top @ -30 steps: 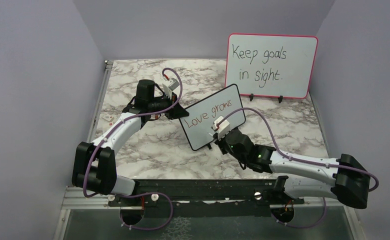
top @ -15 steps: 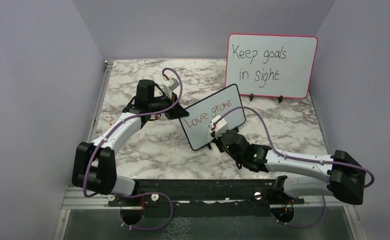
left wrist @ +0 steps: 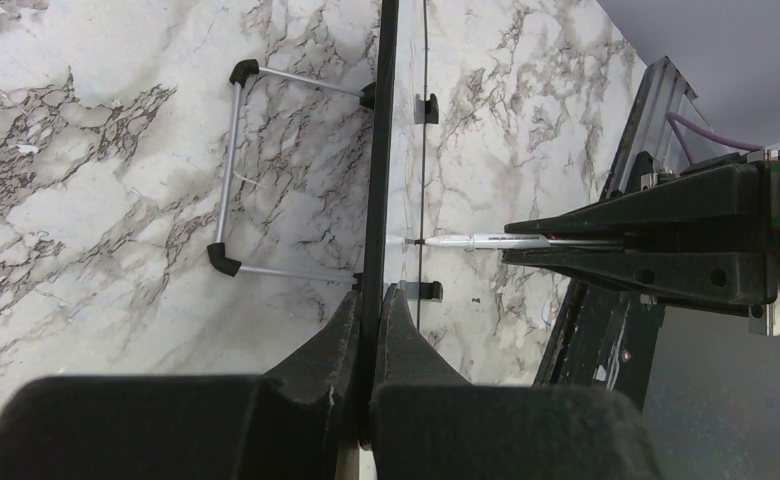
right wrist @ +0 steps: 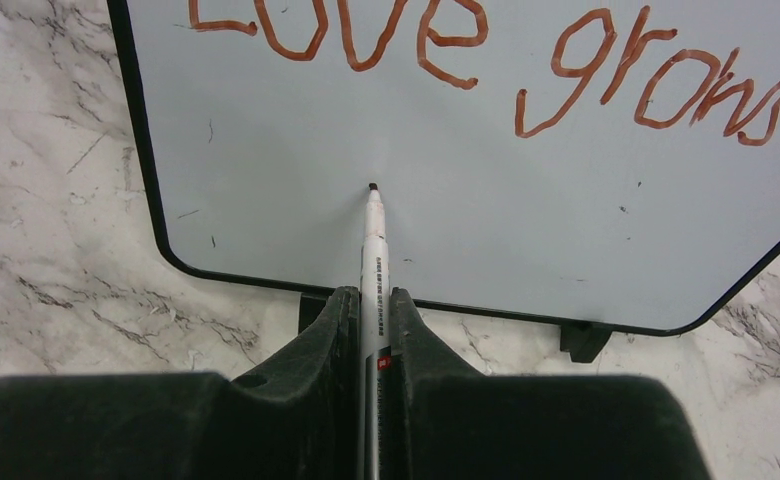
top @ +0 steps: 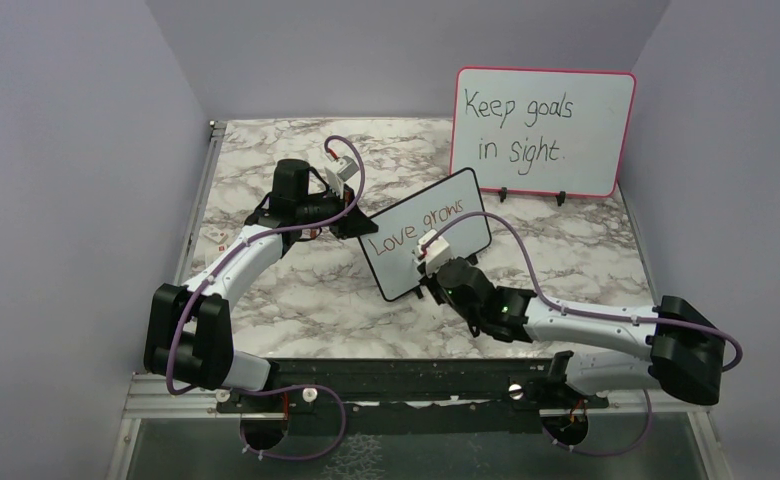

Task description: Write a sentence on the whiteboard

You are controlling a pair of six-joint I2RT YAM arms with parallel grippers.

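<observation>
The whiteboard [top: 398,272] stands tilted mid-table on its black feet, thin black frame around it. My left gripper [top: 352,222] is shut on its left edge; in the left wrist view the gripper [left wrist: 369,295] pinches the frame [left wrist: 378,150] edge-on. The sentence [right wrist: 466,60] reads "Love grows" in reddish-brown on one line. My right gripper [right wrist: 371,295] is shut on a white marker [right wrist: 372,250]. The marker's dark tip is at the board's face [right wrist: 486,210] below "Love", with no stroke at it. From the left wrist, the marker [left wrist: 486,241] points straight at the board.
A larger pink-framed board [top: 544,130] reading "Keep goals in sight" stands at the back right. The small board's wire stand [left wrist: 228,170] rests on the marble behind it. Purple walls close in left, right and back. A black rail [top: 396,378] runs along the near edge.
My right arm has slid slightly left along the board's lower part, carrying the marker with it. The left arm and the board have not moved.
</observation>
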